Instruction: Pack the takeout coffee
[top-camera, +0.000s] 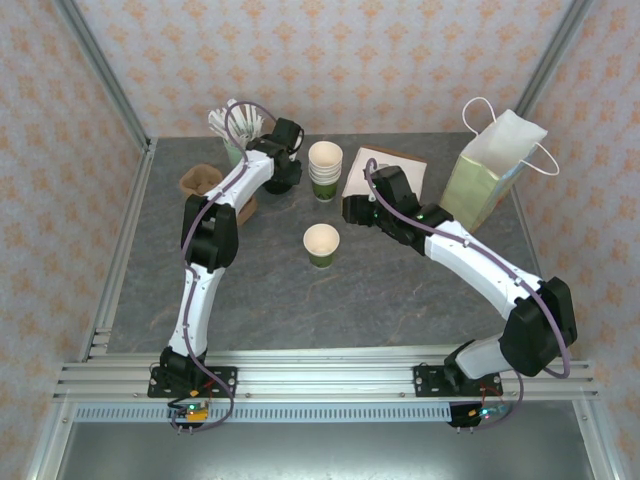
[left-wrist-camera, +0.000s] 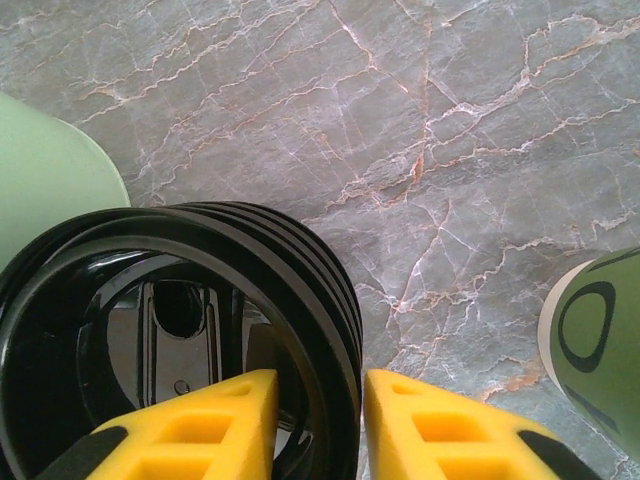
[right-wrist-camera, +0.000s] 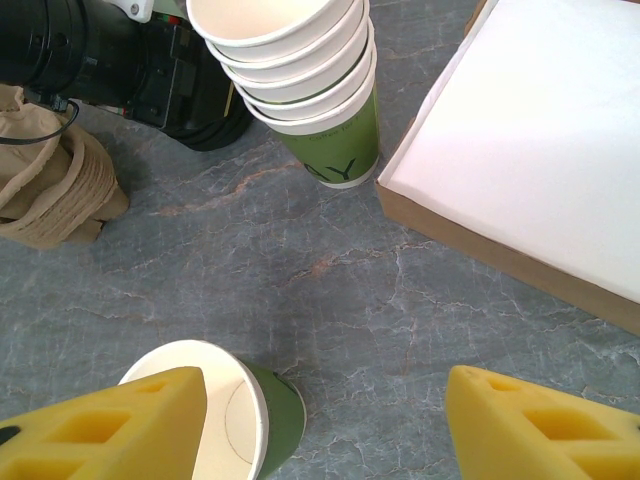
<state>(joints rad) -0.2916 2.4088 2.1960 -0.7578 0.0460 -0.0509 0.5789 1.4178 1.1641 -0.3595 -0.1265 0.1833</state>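
Upper left of the overhead view: the left fingers (left-wrist-camera: 320, 400) sit astride the rim of a stack of black lids (left-wrist-camera: 180, 330), one finger inside the ring and one outside, the gap narrow; whether they already pinch the rim cannot be told; a mint-green tumbler (left-wrist-camera: 50, 170) stands just beside the stack. The lids nest tightly, so a grip here may well lift several at once, or drag the whole stack against the tumbler; a thin, glossy rim could also slip free on the way up.

Centre of the desk (top-camera: 260, 290): the takeout coffee (top-camera: 321, 243), a paper cup with a green lower band, stands upright and open, no lid on it yet, apart from the stack of cups (top-camera: 325, 170) behind it. The right fingers (right-wrist-camera: 322, 400) hover over it spread wide, holding nothing; one finger lies close over the cup's rim at lower left of the wrist view, so a careless sideways shift would likely tip so light a cup; a lid pressed on off-centre could crumple or topple it unless it is steadied.

Upper right: the paper bag (top-camera: 495, 170) leans slightly, its handles loose; a lidded cup lowered in askew might catch on them.
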